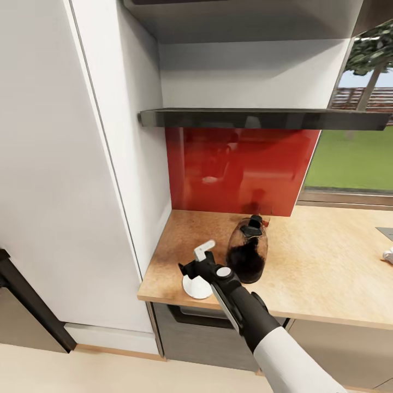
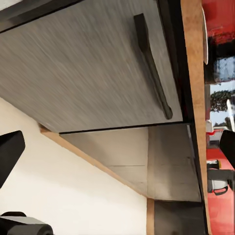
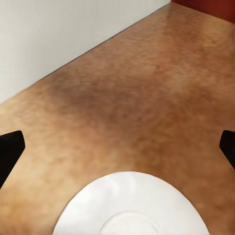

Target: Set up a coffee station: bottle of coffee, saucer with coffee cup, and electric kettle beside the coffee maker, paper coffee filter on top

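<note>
One white saucer (image 1: 196,287) lies on the wooden countertop (image 1: 327,273), just beside the glass coffee maker (image 1: 247,250). The right gripper (image 1: 192,260) hovers above it, fingers spread and empty. Left gripper (image 2: 117,147) spread, facing a grey drawer (image 2: 88,68).

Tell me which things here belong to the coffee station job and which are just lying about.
Job things: saucer, coffee maker, countertop, right claw over the saucer.
Just there: red backsplash, drawer handle, dark shelf, window.
</note>
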You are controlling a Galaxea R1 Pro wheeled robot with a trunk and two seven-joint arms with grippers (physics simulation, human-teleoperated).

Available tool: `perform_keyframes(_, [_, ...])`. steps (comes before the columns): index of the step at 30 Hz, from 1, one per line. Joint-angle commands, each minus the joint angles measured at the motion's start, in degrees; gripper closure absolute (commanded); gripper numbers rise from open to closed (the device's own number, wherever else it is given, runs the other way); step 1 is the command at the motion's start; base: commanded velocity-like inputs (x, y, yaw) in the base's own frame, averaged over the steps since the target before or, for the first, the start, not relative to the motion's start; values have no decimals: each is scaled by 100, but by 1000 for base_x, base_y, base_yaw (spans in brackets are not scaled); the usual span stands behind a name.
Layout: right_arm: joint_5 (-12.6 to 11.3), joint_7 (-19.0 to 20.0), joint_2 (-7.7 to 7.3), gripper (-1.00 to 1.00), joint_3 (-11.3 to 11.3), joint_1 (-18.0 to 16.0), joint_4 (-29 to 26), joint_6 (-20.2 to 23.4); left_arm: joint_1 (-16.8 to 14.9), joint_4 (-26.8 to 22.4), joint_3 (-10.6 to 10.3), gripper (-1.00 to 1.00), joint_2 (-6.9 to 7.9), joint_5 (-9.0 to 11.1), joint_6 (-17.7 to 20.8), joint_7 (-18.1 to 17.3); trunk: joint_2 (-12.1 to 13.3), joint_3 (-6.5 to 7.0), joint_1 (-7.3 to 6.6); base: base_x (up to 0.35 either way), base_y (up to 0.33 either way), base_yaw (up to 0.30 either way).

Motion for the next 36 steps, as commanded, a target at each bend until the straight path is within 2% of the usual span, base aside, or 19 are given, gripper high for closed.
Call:
perform_keyframes(1, [23,14,1,-100,-2,-5,-34,46,-18,-93,-6,-100,-23,16,65,-174,-12,-11,4,0,0,0])
perform_keyframes(2, [23,13,1,-100,-1,-5,-48,52,-27,-127,-6,-100,-39,17,67,-247,-12,-11,4,0,0,0])
perform_keyframes(3, [20,9,1,-100,1,-5,-107,87,-46,-266,-15,-100,-121,18,96,-462,-12,-11,4,0,0,0])
perform_keyframes(5, [14,7,1,-100,0,-5,-252,295,-121,-539,-21,-100,-297,19,138,-533,-12,-11,4,0,0,0])
perform_keyframes(8, [6,16,1,-100,1,-5,-587,1123,-421,-987,-26,-100,-671,10,400,-533,-12,-11,4,0,0,0])
perform_keyframes(9, [6,18,1,-100,2,-5,-631,1265,-486,-1046,-30,-100,-743,9,469,-533,-12,-11,4,0,0,0])
perform_keyframes(11, [5,23,1,-100,2,-5,-730,1676,-767,-1234,-106,-100,-1004,5,721,-533,-12,-11,4,0,0,0])
perform_keyframes(13, [4,23,1,-100,-2,-5,-768,1853,-1034,-1350,-280,-100,-1188,10,859,-357,-12,-11,4,0,0,0])
perform_keyframes(17, [9,26,1,-100,-5,-5,-783,1956,-1476,-1422,-603,-100,-1538,43,933,224,-12,-11,4,0,0,0])
perform_keyframes(20, [12,24,1,-100,-12,-5,-787,1973,-1698,-1436,-679,-100,-1836,40,942,549,-12,-11,4,0,0,0])
perform_keyframes(23, [12,19,1,-100,-29,-5,-797,1982,-1861,-1440,-707,-100,-2205,20,930,858,-12,-11,4,0,0,0])
perform_keyframes(25, [12,17,1,-100,-56,-5,-802,1984,-1931,-1441,-743,-100,-2384,20,913,1095,-12,-11,4,0,0,0])
perform_keyframes(27, [13,15,1,-100,-81,-5,-795,1985,-1968,-1441,-941,-100,-2487,39,893,1286,-12,-11,4,0,0,0])
perform_keyframes(30, [13,15,1,-100,-90,-5,-790,1985,-1993,-1441,-1187,-100,-2585,69,886,1374,-12,-11,4,0,0,0])
perform_keyframes(36, [26,8,1,-100,-116,-5,-735,1986,-2031,-1414,-1281,-100,-2667,93,875,1661,-12,-11,4,0,0,0])
